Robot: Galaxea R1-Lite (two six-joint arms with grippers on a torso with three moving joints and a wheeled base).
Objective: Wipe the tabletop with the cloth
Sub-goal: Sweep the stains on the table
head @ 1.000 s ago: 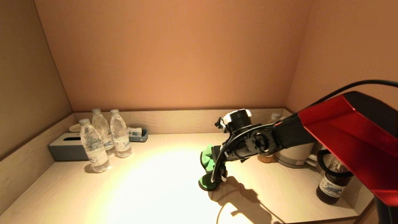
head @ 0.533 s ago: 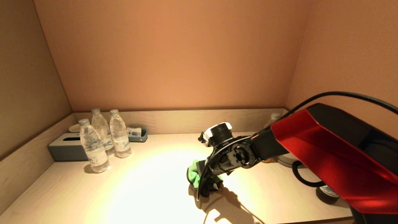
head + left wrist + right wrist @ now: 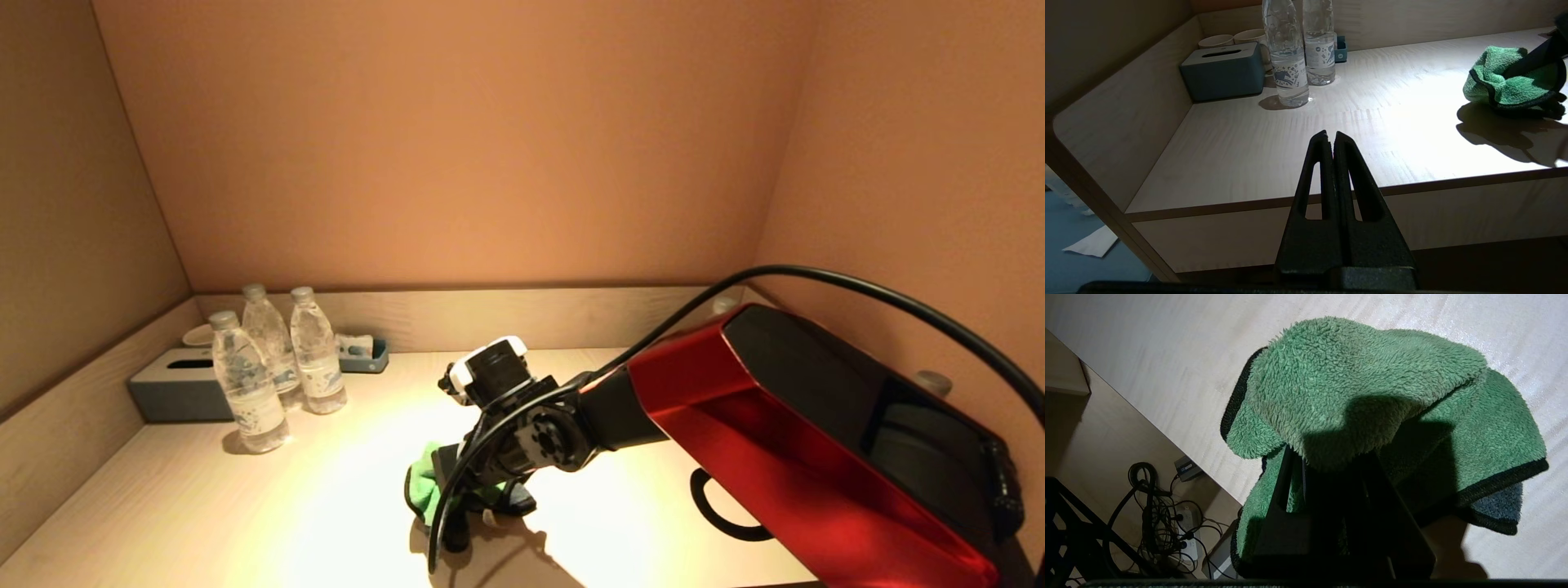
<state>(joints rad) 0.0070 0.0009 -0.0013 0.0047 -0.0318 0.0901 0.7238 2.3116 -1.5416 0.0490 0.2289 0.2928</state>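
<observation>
A green fleece cloth [image 3: 424,487] with a dark edge rests bunched on the pale wooden tabletop [image 3: 245,506] near the front middle. My right gripper [image 3: 457,506] is shut on the cloth and presses it to the table. The cloth fills the right wrist view [image 3: 1355,392] and drapes over the fingertips there. It also shows in the left wrist view [image 3: 1502,81]. My left gripper [image 3: 1331,136] is shut and empty, parked above the level of the table's front edge.
Three water bottles [image 3: 277,359] and a grey tissue box [image 3: 175,392] stand at the back left, with cups [image 3: 1229,38] behind. A black ring [image 3: 722,506] hangs from the red arm at the right. Walls enclose three sides. Cables [image 3: 1155,514] lie below the front edge.
My right gripper has dragged the cloth leftward and toward the front edge. The red arm now covers the kettle and dark bottle at the right.
</observation>
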